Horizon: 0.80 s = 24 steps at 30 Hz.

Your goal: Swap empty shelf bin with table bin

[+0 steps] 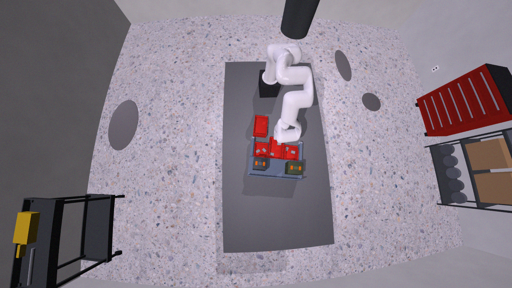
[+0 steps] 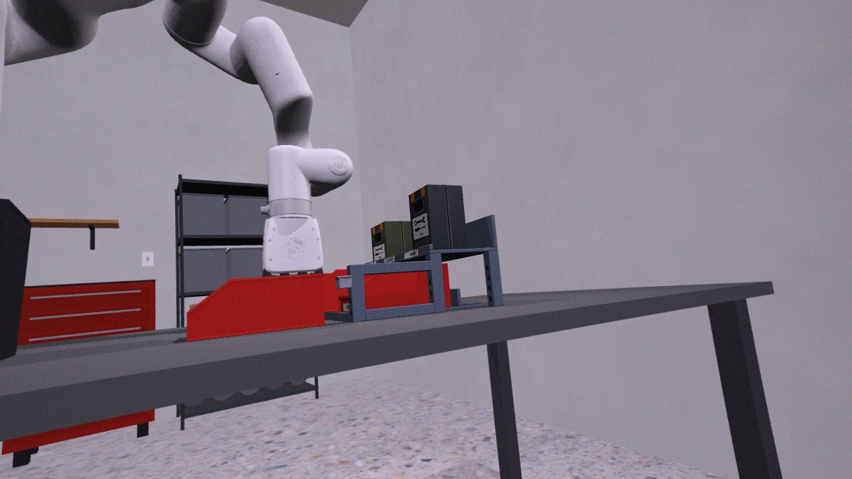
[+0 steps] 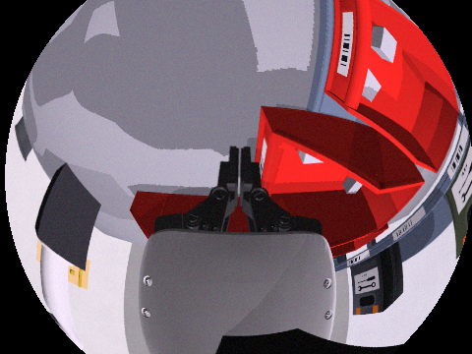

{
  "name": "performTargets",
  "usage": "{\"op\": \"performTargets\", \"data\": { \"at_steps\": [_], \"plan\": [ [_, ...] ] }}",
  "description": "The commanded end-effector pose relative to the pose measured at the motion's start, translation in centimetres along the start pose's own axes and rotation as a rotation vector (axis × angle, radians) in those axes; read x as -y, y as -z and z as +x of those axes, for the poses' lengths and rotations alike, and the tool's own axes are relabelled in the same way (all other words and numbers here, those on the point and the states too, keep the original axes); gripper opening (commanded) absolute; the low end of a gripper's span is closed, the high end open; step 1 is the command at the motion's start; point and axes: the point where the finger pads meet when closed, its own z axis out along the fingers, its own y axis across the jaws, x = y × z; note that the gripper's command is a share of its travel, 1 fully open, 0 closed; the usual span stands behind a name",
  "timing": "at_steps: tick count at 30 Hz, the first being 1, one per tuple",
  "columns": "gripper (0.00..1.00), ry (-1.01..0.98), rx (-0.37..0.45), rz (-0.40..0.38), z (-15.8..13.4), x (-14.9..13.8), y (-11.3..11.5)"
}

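The empty red bin point(image 1: 261, 126) stands on the table in front of the blue-grey shelf point(image 1: 275, 161); it also shows in the side view point(image 2: 255, 303). A red bin with grey parts point(image 1: 276, 147) sits in the shelf's middle place, its open front sticking out a little past the two neighbour bins point(image 1: 260, 149) point(image 1: 291, 152). In the wrist view my gripper point(image 3: 239, 159) is shut on nothing, fingertips right beside this bin's front end point(image 3: 269, 138). I cannot tell if they touch. In the side view the fingers are hidden behind the empty bin.
A dark grey box point(image 1: 260, 164) and a green box point(image 1: 293, 167) stand on the shelf's top board. The arm's black base point(image 1: 268, 85) stands at the table's far end. In the top view the empty bin lies close to the left of my wrist.
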Motion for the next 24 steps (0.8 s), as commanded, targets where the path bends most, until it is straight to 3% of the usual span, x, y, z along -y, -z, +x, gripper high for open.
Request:
{"op": "performTargets", "data": {
  "at_steps": [1,24],
  "plan": [
    [0.00,0.000,-0.001,-0.003,0.0,-0.6,0.1],
    [0.00,0.000,-0.001,-0.003,0.0,-3.3,0.1]
  ]
}}
